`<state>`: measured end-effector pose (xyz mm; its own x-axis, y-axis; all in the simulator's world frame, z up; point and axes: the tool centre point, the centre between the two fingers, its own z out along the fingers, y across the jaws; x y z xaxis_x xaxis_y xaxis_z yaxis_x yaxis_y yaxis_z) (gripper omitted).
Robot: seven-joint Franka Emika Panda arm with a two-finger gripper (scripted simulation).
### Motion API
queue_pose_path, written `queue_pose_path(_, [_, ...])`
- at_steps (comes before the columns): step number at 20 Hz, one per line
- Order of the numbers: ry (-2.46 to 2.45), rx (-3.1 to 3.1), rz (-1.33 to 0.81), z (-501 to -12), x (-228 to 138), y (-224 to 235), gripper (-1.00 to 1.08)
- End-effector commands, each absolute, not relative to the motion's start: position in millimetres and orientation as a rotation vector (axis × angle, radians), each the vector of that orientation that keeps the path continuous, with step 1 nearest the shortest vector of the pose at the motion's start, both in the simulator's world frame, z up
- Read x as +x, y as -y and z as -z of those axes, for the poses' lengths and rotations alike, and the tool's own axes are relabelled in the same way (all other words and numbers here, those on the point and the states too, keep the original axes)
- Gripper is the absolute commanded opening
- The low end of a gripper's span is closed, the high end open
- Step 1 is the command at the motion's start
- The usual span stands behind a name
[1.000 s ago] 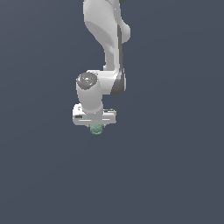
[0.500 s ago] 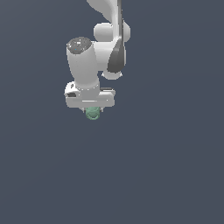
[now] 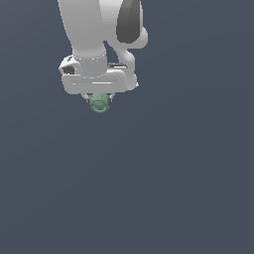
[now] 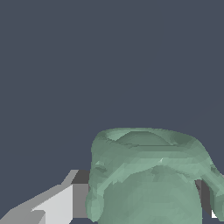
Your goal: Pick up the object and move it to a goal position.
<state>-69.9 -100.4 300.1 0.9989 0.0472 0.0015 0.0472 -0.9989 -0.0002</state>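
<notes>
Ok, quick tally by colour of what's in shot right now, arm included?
Pale green: 1, the object held between the jaws of the gripper.
White and grey: 1, the arm with its gripper.
Total: 2.

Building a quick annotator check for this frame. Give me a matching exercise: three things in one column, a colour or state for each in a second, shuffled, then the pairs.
Column 1:
1. blob
2. gripper
3. background

Column 2:
A. plain dark blue-grey, nothing on it
B. pale green and lumpy, hanging under the white arm
C. white, shut on the green thing, a finger showing on each side of it in the wrist view

Pairs: 1-B, 2-C, 3-A
</notes>
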Motion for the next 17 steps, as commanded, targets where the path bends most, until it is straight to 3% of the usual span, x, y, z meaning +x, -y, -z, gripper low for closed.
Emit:
queue_pose_path(1, [0.074, -3.140, 0.001, -324, -77, 102, -1.00])
queue_pose_path(9, [0.074, -3.140, 0.001, -376, -90, 108, -1.00])
queue_pose_path(17, [0.075, -3.141, 0.000, -393, -93, 109, -1.00])
